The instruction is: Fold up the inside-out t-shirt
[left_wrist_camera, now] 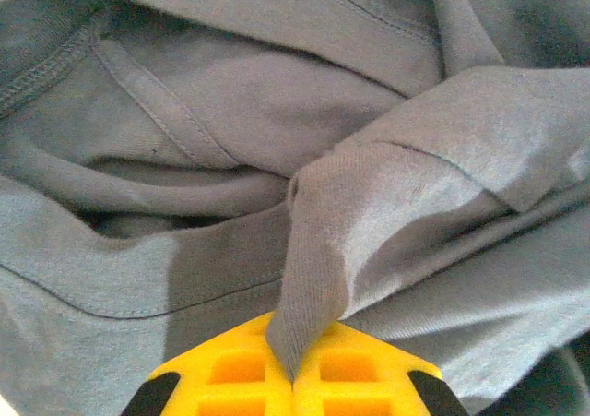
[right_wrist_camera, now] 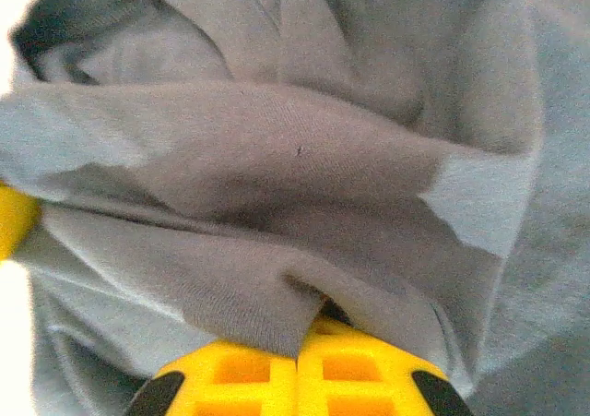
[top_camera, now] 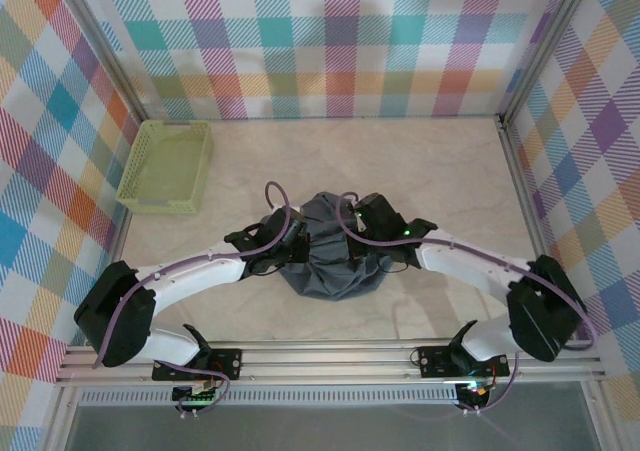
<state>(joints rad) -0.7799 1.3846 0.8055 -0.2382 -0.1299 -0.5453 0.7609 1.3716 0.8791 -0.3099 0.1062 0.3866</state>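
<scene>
The dark slate-grey t-shirt (top_camera: pixel 332 259) lies bunched in a heap at the middle of the table, between both arms. My left gripper (top_camera: pixel 288 243) is at the heap's left side, my right gripper (top_camera: pixel 362 233) at its upper right. In the left wrist view my yellow fingers (left_wrist_camera: pixel 230 370) are shut on a narrow fold of the t-shirt (left_wrist_camera: pixel 313 250), with a stitched hem running across the cloth behind. In the right wrist view the yellow fingers (right_wrist_camera: pixel 359 370) are pressed together on a thick fold of the t-shirt (right_wrist_camera: pixel 277 204).
A lime-green mesh basket (top_camera: pixel 167 165) stands at the back left of the marble-patterned table (top_camera: pixel 420 161). Plaid walls enclose the table on three sides. Purple cables loop over both arms near the heap.
</scene>
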